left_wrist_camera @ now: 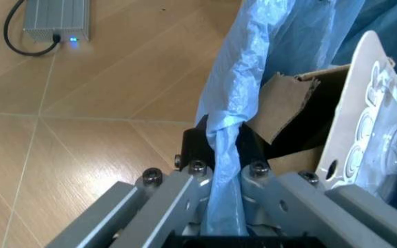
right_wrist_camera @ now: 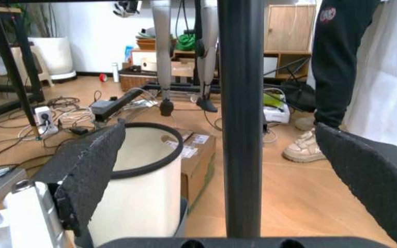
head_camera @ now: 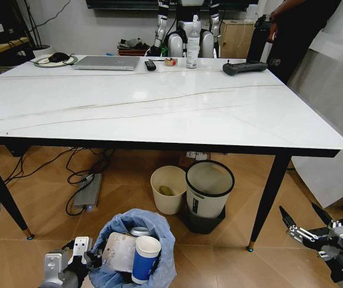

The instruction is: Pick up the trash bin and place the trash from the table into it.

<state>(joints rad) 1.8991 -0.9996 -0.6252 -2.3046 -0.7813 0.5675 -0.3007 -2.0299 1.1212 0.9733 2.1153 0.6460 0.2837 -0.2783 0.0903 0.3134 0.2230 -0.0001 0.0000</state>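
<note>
Left gripper [left_wrist_camera: 223, 170] pinches the blue bag at the rim of the trash bin [head_camera: 136, 252], probably to carry it, low before the table [head_camera: 159, 102]; right gripper [head_camera: 308, 225] hangs open.

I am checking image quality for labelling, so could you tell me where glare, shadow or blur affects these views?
Head view: soft glare whitens the table top, dark shadow lies beneath it, and straight edges bow slightly. Left wrist view: the left gripper, clamped on the trash bin bag, looks soft up close. Right wrist view: the right gripper's near pads blur.
</note>
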